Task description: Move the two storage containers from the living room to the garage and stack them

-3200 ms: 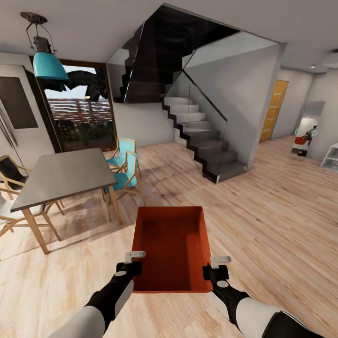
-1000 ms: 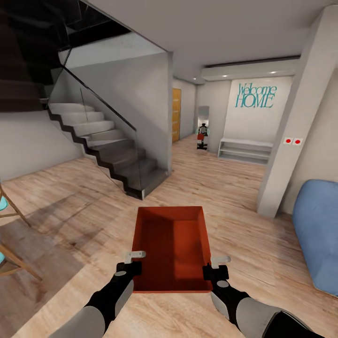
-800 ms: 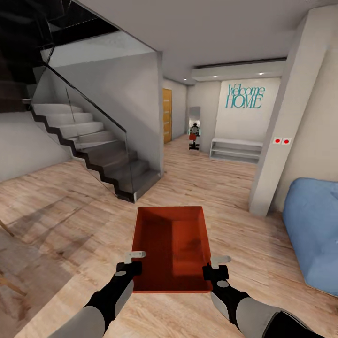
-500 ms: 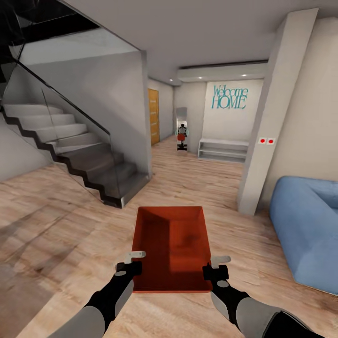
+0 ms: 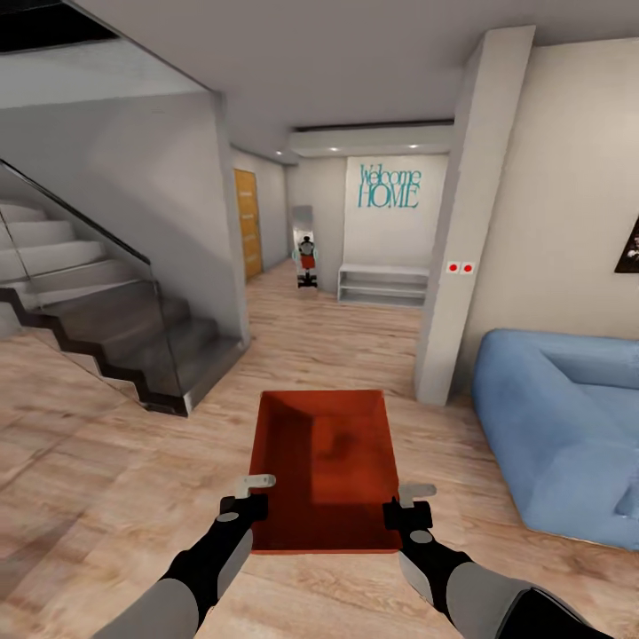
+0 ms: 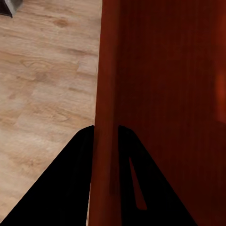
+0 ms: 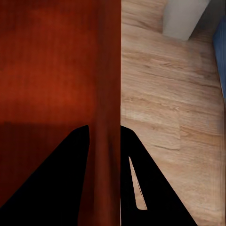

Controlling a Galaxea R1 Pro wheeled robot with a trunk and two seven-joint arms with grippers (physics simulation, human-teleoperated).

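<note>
Storage container (image 5: 324, 466), orange-red and lidless, hangs level above the wood plank floor (image 5: 115, 479), carried between both arms. The left gripper (image 5: 252, 497) has its fingers closed on the container's left side wall near the close corner, one finger inside and one outside, as the left wrist view shows (image 6: 106, 155). The right gripper (image 5: 410, 503) pinches the right wall the same way (image 7: 106, 155). Ahead lie a grey staircase (image 5: 106, 328) with a glass balustrade, a pale pillar (image 5: 453, 266), a blue sofa (image 5: 559, 426), and a hallway with a "Welcome HOME" sign (image 5: 388, 186) above a white bench (image 5: 383, 284).
</note>
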